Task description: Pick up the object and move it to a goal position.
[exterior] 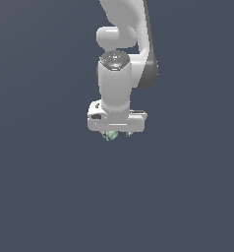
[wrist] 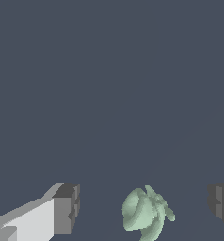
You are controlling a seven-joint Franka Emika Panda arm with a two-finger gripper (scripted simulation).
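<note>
The object is a tiny pale mint-green lumpy thing. In the wrist view it lies between my two dark-tipped fingers, with a clear gap to each. In the exterior view the object peeks out just under the white hand, towards the exterior view's left. My gripper is open around the object and touches it on neither side. In the exterior view the gripper points straight down, its fingers mostly hidden behind the hand.
The white arm rises from the hand to the top of the exterior view. Everything around is a plain dark blue-grey surface.
</note>
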